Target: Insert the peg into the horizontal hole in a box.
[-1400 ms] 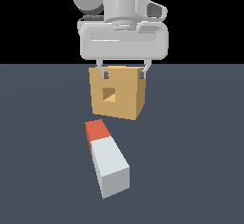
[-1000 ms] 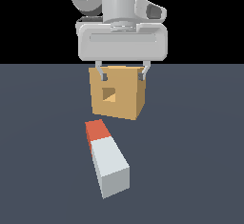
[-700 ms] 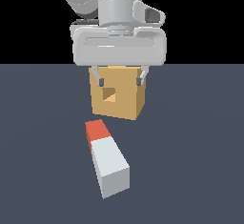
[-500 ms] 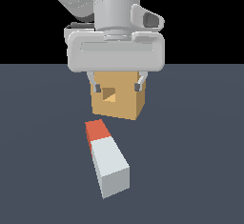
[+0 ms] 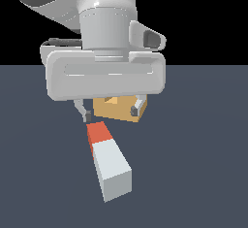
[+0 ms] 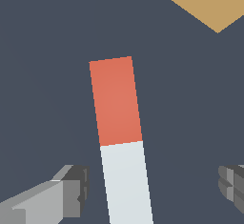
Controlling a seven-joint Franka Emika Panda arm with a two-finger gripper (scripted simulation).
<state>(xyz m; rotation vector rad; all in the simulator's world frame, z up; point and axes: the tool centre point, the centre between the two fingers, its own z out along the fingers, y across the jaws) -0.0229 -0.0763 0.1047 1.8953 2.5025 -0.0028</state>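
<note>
The gripper [image 5: 111, 111] hung low over the peg [image 5: 108, 161], jaws spread wide and empty, one finger on each side of it, seemingly lined up to pinch the pale end. The peg, a smooth square bar with an orange-red tip, lay flat on the dark surface [image 5: 203, 149], tip toward the matte tan box [image 5: 117, 108] just beyond.

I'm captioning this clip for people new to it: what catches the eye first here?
The big white gripper fills the exterior view, jaws open, hanging low over the floor. Below it lies the peg, untouched, its orange-red end pointing toward the tan box, which the gripper mostly hides. In the wrist view the peg lies between the fingers.
</note>
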